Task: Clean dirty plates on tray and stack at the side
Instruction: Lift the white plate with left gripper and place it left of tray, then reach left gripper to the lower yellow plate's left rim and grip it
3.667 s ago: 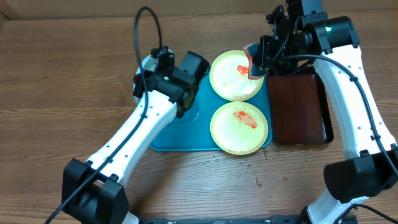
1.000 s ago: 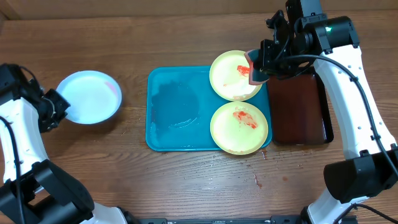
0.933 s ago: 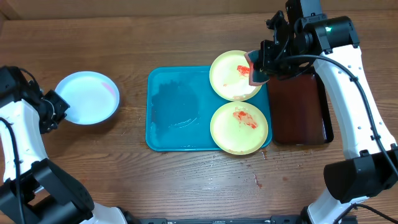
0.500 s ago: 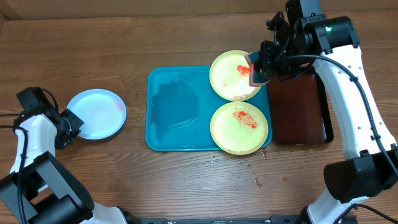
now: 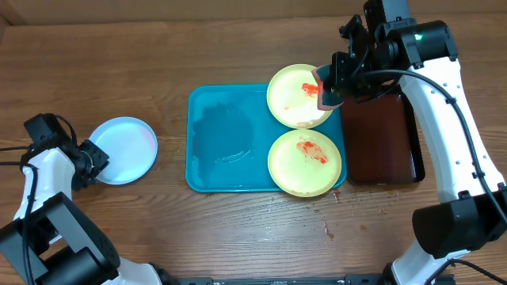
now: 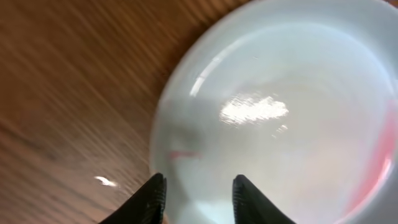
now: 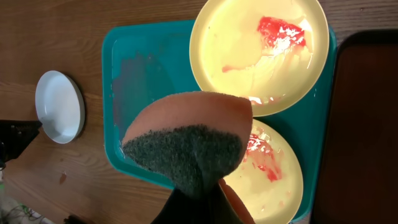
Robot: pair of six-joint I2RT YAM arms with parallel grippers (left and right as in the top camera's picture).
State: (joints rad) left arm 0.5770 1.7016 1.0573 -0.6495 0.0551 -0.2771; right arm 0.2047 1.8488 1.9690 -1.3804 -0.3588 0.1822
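1. Care matters most on the left. The light-blue-rimmed plate lies on the bare table, well to the left of the teal tray. The left gripper sits at the plate's left rim.
2. That gripper is opening to let go of the rim. Its two fingers stand a little apart, and the wrist picture is blurred.
3. To my eye the step in hand is parking this plate as the base of the stack. It ought to sit flat before the arm backs off, with room around it for two more.
4. The right gripper is clamped on a sponge above the right edge of the far yellow-green plate. I would bring the dark scouring face down onto the red smear and wipe across it with flat pressure so the plate does not skid.
5. The near yellow-green plate also carries red sauce. It touches the far plate on the tray's right side, beside the dark reddish tray.
6. The left wrist view shows a faint pink tinge along the blue plate's right rim and a small mark near its left edge. From overhead these are barely visible.
7. The right wrist view shows the sponge's orange back and dark green face. The overhead view alone shows both arms and both trays together.
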